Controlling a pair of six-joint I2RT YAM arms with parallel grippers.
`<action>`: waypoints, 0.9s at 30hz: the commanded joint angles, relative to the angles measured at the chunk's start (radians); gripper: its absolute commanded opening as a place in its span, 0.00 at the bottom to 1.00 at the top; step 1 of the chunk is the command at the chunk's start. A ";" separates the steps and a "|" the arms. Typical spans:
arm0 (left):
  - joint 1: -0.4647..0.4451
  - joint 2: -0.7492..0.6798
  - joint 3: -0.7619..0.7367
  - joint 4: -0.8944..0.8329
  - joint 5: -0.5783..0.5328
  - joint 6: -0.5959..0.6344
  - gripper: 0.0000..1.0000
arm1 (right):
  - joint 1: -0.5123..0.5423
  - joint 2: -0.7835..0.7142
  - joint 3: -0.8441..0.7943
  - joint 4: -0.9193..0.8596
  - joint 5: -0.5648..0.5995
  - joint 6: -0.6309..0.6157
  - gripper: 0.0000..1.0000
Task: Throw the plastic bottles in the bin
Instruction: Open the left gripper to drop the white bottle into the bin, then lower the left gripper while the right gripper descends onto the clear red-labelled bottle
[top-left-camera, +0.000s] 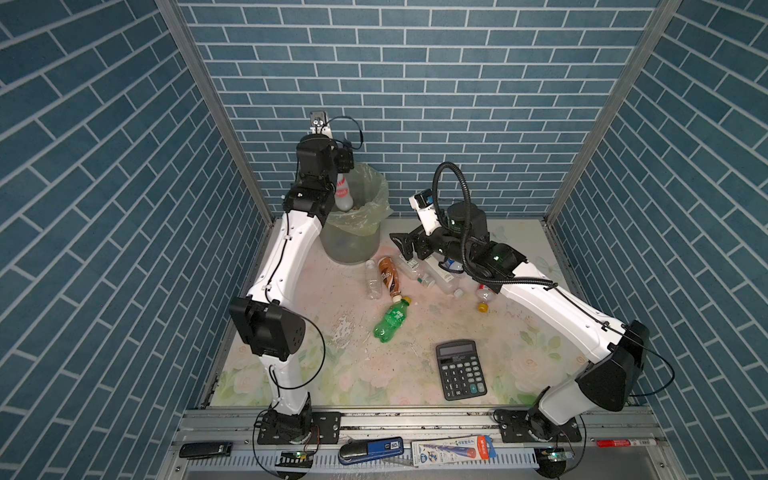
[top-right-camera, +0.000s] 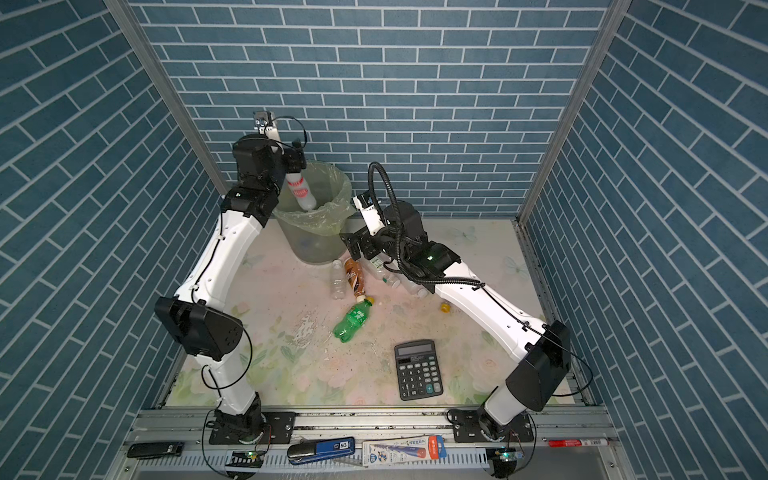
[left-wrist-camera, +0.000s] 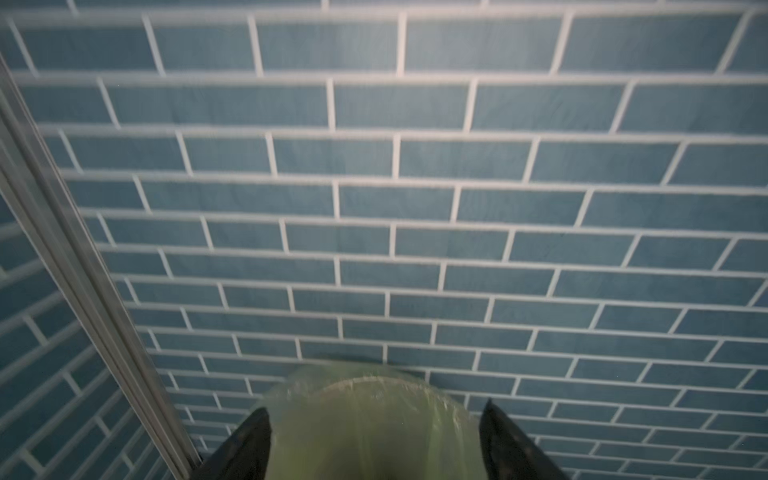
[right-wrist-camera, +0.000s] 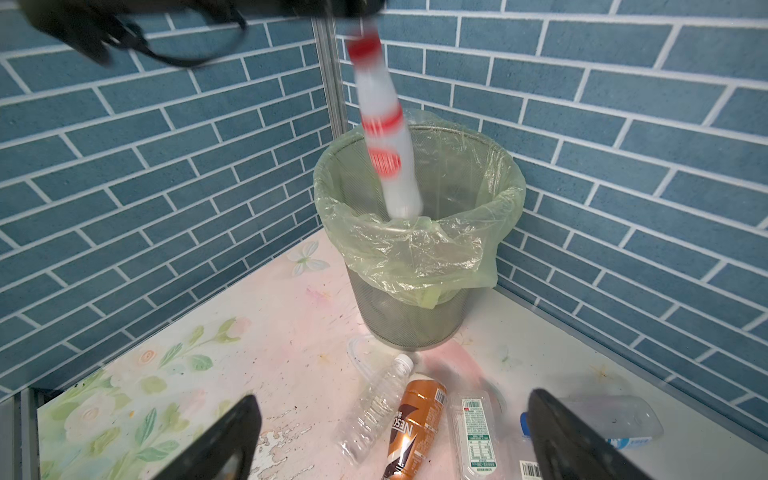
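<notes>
My left gripper (left-wrist-camera: 374, 409) hangs over the bin (top-left-camera: 353, 245), jaws wide apart and empty. Just below it a white bottle with a red label (top-left-camera: 344, 193) (right-wrist-camera: 384, 137) is blurred in mid-air, neck up, its base inside the bin's bagged rim (right-wrist-camera: 415, 232). My right gripper (top-left-camera: 409, 248) (right-wrist-camera: 392, 397) is open high over the table in front of the bin. Beneath it lie a clear bottle (right-wrist-camera: 374, 409), a brown bottle (right-wrist-camera: 415, 428) and a flat clear bottle with a white label (right-wrist-camera: 473, 432). Nearer the table's middle lies a green bottle (top-left-camera: 390, 320).
A black calculator (top-left-camera: 460, 369) lies front right on the floral table (top-left-camera: 332, 374). More clear bottles (top-left-camera: 444, 282) and a yellow-capped one (top-left-camera: 484, 297) lie partly under my right arm. The bin stands near the back wall, by the left corner post (right-wrist-camera: 328, 83).
</notes>
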 joint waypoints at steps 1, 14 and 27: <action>-0.001 -0.053 0.002 -0.104 0.003 -0.064 0.99 | 0.001 -0.013 0.019 -0.009 -0.002 -0.023 0.99; -0.003 -0.117 -0.001 -0.162 0.086 -0.127 0.99 | -0.003 -0.042 -0.033 0.002 0.059 0.008 0.99; -0.127 -0.217 -0.112 -0.152 0.154 -0.178 0.99 | -0.190 -0.117 -0.122 -0.142 0.143 0.190 0.99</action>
